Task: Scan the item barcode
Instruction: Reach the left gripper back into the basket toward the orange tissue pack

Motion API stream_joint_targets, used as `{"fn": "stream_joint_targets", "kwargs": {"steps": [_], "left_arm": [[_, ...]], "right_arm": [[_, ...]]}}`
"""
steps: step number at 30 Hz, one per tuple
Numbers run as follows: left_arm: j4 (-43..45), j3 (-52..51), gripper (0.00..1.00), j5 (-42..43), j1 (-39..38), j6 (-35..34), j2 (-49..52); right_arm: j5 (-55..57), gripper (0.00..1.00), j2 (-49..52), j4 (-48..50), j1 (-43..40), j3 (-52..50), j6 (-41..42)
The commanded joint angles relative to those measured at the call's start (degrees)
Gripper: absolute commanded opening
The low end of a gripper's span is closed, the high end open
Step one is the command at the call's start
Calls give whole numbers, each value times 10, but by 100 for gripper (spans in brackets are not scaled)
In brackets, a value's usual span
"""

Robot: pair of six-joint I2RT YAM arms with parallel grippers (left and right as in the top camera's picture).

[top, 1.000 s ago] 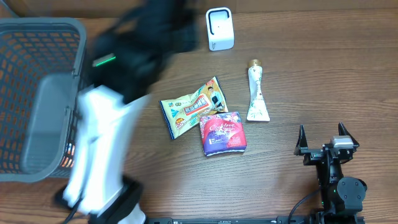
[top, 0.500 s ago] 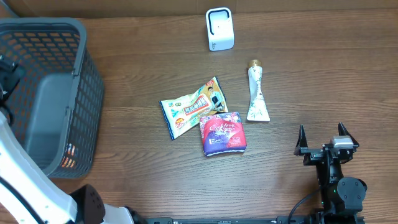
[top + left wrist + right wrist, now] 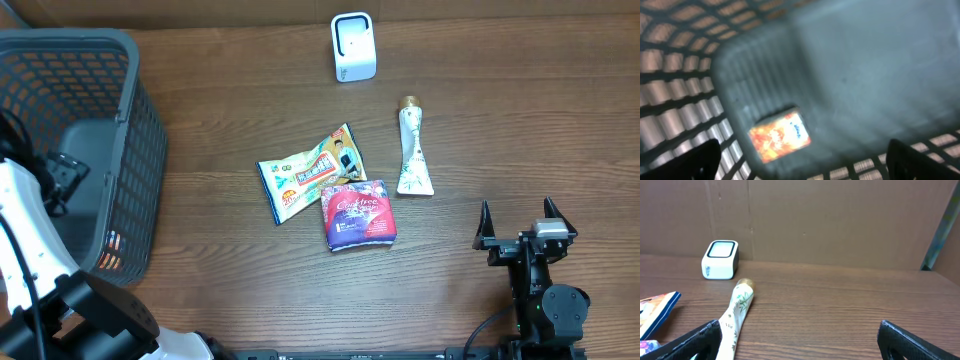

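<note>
**benchrat:** Which item would you scan next, and where would you grab it? 3 candidates lie on the table between the basket and the right gripper. There's a snack packet, a purple tissue pack touching its lower corner, and a white tube just beside them. The scanner stands well apart from them, at the far edge.

**yam_fan:** Tube for me. It looks light, stiffer than the other 2, and probably a bit slick. Pinch across the body about midway. I'd skip the flat crimped end, which I'd guess flexes, and the gold cap too. I can't see a barcode on it in any view, so expect to turn it in front of the scanner.

**benchrat:** And the packet?

**yam_fan:** Crinkly film, probably near weightless, and it lies flat, so it's hard to get a finger under. Take an edge seam. The tissue pack looks soft and squashy and will likely give under the pads, so grip it gently across its short side.

**benchrat:** Who's free?

**yam_fan:** Both. The left gripper hangs inside the basket, jaws spread wide with nothing between them. An orange packet lies on the basket floor below, untouched. The right gripper sits parked by the near edge, jaws just as wide and empty, and the tube is the item nearest it.
</note>
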Motion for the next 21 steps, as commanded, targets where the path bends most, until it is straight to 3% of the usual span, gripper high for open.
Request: {"fn": "stream_joint_targets", "kwargs": {"steps": [1,7,19,21], "left_arm": [[40,-66,94,27,2,66,-5],[88,-150,83,23,3,103,-5],[136,-237,70,-32,3,100,-5],[144,-249,64,-32,3,96,-5]], "right_arm": [[4,100,-4,3,3,-6,0],[4,100,-4,3,3,-6,0],[4,100,-4,3,3,-6,0],[4,100,-4,3,3,-6,0]]}}
